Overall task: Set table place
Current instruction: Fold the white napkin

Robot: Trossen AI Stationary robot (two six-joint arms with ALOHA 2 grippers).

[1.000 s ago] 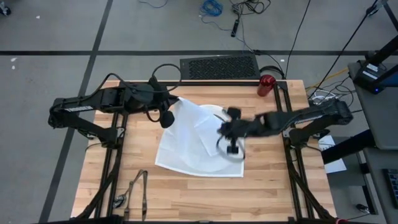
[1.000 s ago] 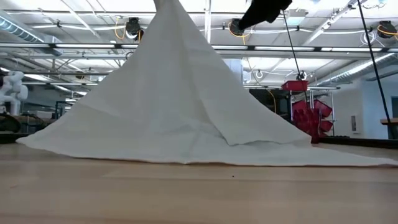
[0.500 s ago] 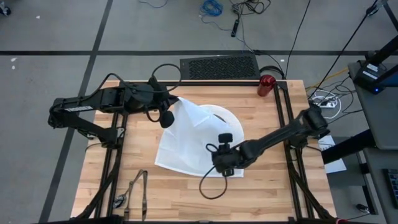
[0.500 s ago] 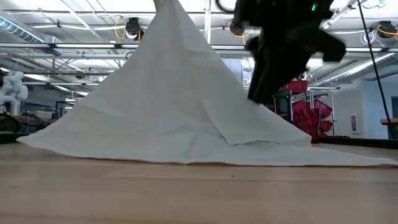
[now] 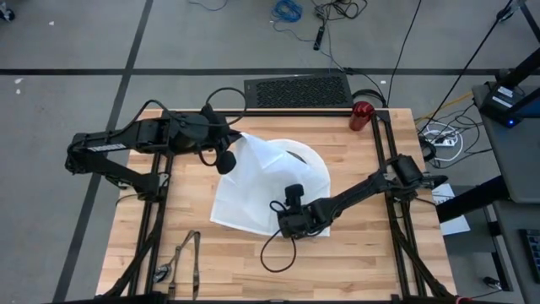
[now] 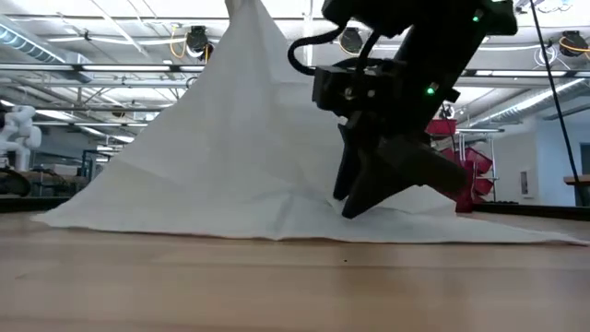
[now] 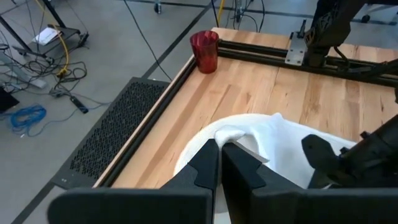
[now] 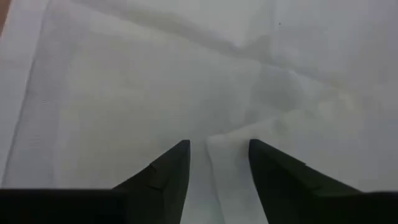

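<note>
In the high view the left gripper [image 5: 239,140], in the upper-left-centre of the frame, pinches one corner of the white napkin [image 5: 253,190] and holds it raised, apparently so the cloth stays taut while the other arm works on it; the napkin drapes over the white plate [image 5: 314,160] at the centre of the table [image 5: 354,253], and the red cup [image 5: 361,115] stands at the upper right, well apart. The right gripper [image 5: 287,221] sits low at the napkin's lower edge, just below centre. In the low view the cloth rises like a tent to the top of the frame, and the right gripper [image 6: 369,198] reaches down to its hem right of centre, fingers parted. In the left wrist view the fingers are closed together on the bunched cloth at lower centre, with the cup at the upper centre. In the right wrist view the two dark fingers [image 8: 168,171] stand apart at the bottom, a small fold of napkin lying between them, not yet clamped.
</note>
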